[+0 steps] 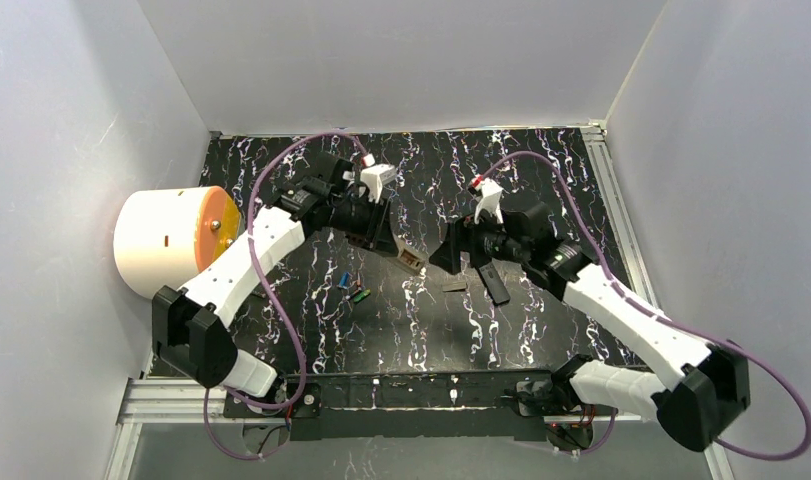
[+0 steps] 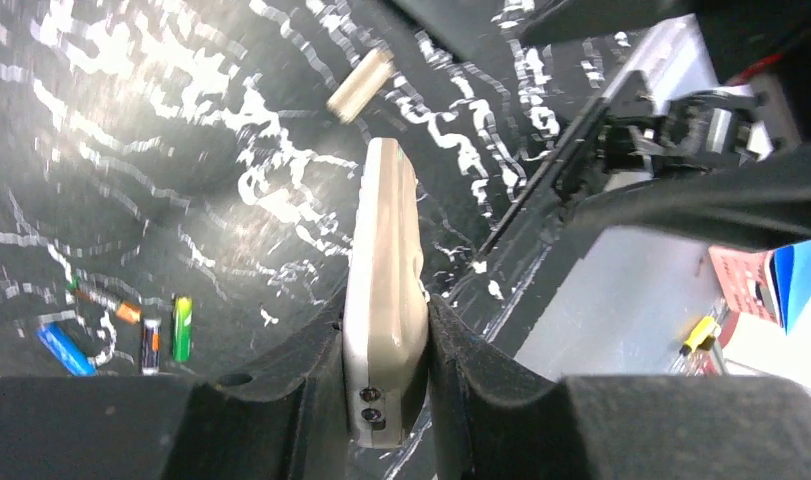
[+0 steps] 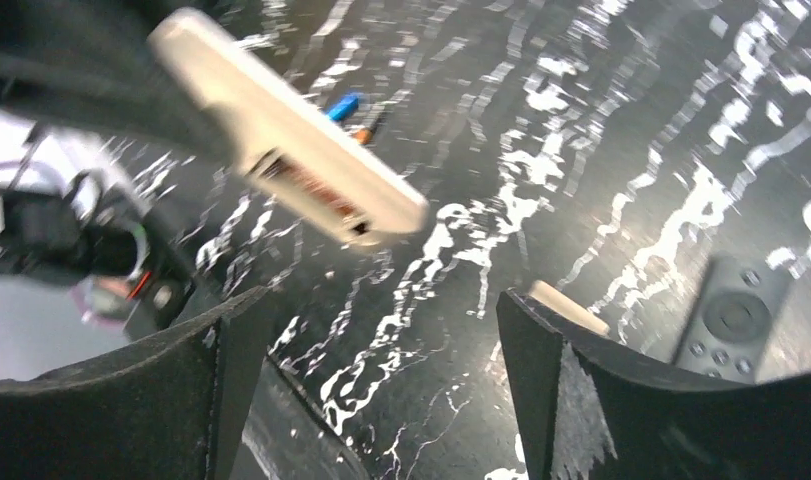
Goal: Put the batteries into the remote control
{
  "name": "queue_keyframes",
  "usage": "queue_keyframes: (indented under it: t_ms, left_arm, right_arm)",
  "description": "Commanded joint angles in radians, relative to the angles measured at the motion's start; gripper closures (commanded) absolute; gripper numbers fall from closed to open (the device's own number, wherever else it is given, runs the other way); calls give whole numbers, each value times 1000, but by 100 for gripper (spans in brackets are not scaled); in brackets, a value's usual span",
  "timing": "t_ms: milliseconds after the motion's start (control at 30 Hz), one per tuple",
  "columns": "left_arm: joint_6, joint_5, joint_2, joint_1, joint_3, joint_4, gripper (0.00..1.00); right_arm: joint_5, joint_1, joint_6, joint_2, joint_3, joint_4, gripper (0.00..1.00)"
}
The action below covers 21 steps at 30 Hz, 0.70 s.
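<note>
My left gripper (image 1: 379,232) is shut on a beige remote control (image 2: 386,290), gripping its broad faces near one end, and holds it above the mat. In the right wrist view the remote control (image 3: 281,165) shows an open battery compartment (image 3: 311,190). My right gripper (image 3: 381,380) stands open and empty just right of it (image 1: 451,250). The batteries lie on the mat: a blue one, an orange-ended one, a dark one (image 2: 151,345) and a green one (image 2: 182,328). From above they show in front of the left gripper (image 1: 353,288).
A loose beige cover piece (image 2: 361,85) lies on the mat beside my right fingers (image 3: 566,305). A black remote (image 3: 731,320) lies close to the right gripper (image 1: 493,282). A white roll with an orange face (image 1: 171,240) stands at the left wall.
</note>
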<state>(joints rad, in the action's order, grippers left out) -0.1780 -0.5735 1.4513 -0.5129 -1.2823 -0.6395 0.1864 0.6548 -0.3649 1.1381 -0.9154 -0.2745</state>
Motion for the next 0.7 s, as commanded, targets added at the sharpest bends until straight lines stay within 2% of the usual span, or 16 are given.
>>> queue_keyframes:
  t_ms: [0,267,433,533,667]
  left_arm:
    - [170,-212,-3,1,-157,-90,100]
    - [356,-452,-68,2,-172,-110,100]
    - [420,-495,-83,2,-169,-149,100]
    - [441,-538,-96,2,-154,-146,100]
    - [415,-512,-98,3,-160,-103,100]
  right_arm:
    - [317,1,141,-89,35,153,5]
    - [479,2,327,18,-154,-23,3]
    - [537,6,342,51,-202,-51,5]
    - [637,7,355,74,-229,-81,11]
    - [703,8,432,100,-259,-169,24]
